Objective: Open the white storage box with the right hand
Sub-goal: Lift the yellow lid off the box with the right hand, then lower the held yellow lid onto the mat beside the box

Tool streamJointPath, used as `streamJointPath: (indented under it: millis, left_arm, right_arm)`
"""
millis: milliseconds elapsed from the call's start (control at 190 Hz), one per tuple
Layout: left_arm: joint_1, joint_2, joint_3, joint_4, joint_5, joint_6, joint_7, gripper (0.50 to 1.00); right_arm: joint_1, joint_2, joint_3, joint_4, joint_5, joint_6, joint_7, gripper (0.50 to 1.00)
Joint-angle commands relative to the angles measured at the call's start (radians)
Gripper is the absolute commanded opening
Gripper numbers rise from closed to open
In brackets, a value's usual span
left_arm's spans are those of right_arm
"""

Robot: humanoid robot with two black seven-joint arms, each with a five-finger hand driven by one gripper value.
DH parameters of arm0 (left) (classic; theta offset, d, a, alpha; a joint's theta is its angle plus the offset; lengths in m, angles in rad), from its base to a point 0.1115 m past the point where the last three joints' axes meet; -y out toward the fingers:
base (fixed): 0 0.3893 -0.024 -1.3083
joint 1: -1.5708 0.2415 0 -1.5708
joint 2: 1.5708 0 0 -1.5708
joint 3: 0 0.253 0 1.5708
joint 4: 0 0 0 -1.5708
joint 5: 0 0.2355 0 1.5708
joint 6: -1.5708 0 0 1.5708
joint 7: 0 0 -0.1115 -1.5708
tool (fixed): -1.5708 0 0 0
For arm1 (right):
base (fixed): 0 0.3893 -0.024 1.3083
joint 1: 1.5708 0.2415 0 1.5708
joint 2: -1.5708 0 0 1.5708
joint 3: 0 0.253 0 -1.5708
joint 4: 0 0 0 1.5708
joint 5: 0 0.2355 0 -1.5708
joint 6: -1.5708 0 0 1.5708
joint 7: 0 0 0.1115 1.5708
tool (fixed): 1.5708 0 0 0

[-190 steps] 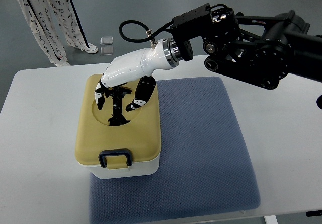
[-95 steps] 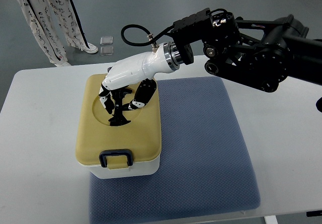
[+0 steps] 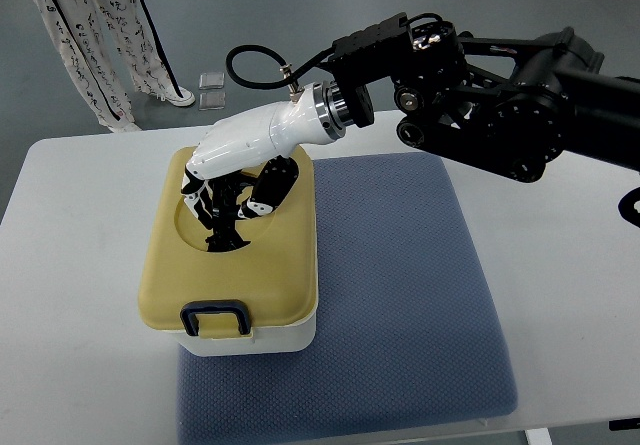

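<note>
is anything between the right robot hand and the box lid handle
Nothing visible does. The right robot hand is already down in the recess of the yellow lid of the white storage box, its fingers curled around the black handle there.

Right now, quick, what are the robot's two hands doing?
Right hand: fingers curled around the black handle in the yellow lid of the white storage box.
Left hand: not in view.
</note>
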Motion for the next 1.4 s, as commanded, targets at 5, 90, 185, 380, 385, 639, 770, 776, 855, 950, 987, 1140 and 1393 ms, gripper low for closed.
streamJointPath:
  millis: [5, 90, 185, 380, 385, 639, 770, 776, 855, 950, 987, 1140, 1393]
  left_arm:
    - [0.000, 0.000, 0.000, 0.000, 0.000, -0.001, 0.000, 1.000]
    - [0.000, 0.000, 0.000, 0.000, 0.000, -0.001, 0.000, 1.000]
    - [0.000, 0.000, 0.000, 0.000, 0.000, -0.001, 0.000, 1.000]
    - [0.000, 0.000, 0.000, -0.001, 0.000, 0.001, 0.000, 1.000]
    - [0.000, 0.000, 0.000, 0.000, 0.000, 0.001, 0.000, 1.000]
    - [0.000, 0.000, 0.000, 0.000, 0.000, 0.001, 0.000, 1.000]
    - [0.000, 0.000, 0.000, 0.000, 0.000, -0.001, 0.000, 1.000]
    - [0.000, 0.000, 0.000, 0.000, 0.000, -0.001, 0.000, 1.000]
    - [0.000, 0.000, 0.000, -0.001, 0.000, -0.001, 0.000, 1.000]
    - [0.000, 0.000, 0.000, 0.000, 0.000, -0.001, 0.000, 1.000]
    - [0.000, 0.000, 0.000, 0.000, 0.000, 0.001, 0.000, 1.000]
    - [0.000, 0.000, 0.000, 0.000, 0.000, -0.001, 0.000, 1.000]
    - [0.000, 0.000, 0.000, 0.000, 0.000, -0.001, 0.000, 1.000]
  right_arm:
    - [0.012, -0.001, 0.011, -0.001, 0.006, -0.001, 0.002, 0.500]
    - [0.013, -0.002, 0.044, -0.002, 0.006, 0.007, 0.002, 0.500]
    - [0.018, -0.018, 0.085, -0.006, 0.006, 0.012, 0.002, 0.500]
    - [0.013, -0.128, 0.146, -0.018, 0.006, 0.016, 0.002, 0.500]
    - [0.012, -0.137, 0.148, -0.019, 0.006, 0.015, 0.002, 0.500]
    - [-0.023, -0.295, 0.194, -0.087, 0.052, -0.005, 0.002, 0.500]
    - [-0.069, -0.375, 0.192, -0.099, 0.064, -0.040, 0.002, 0.500]
    - [-0.069, -0.375, 0.192, -0.099, 0.064, -0.040, 0.002, 0.500]
    - [-0.099, -0.406, 0.192, -0.104, 0.064, -0.060, 0.002, 0.500]
    - [-0.137, -0.444, 0.192, -0.125, 0.066, -0.083, 0.002, 0.500]
    - [-0.146, -0.453, 0.192, -0.136, 0.066, -0.093, 0.002, 0.500]
    - [-0.203, -0.479, 0.192, -0.179, 0.095, -0.132, 0.003, 0.500]
    - [-0.306, -0.476, 0.192, -0.256, 0.116, -0.215, 0.002, 0.500]
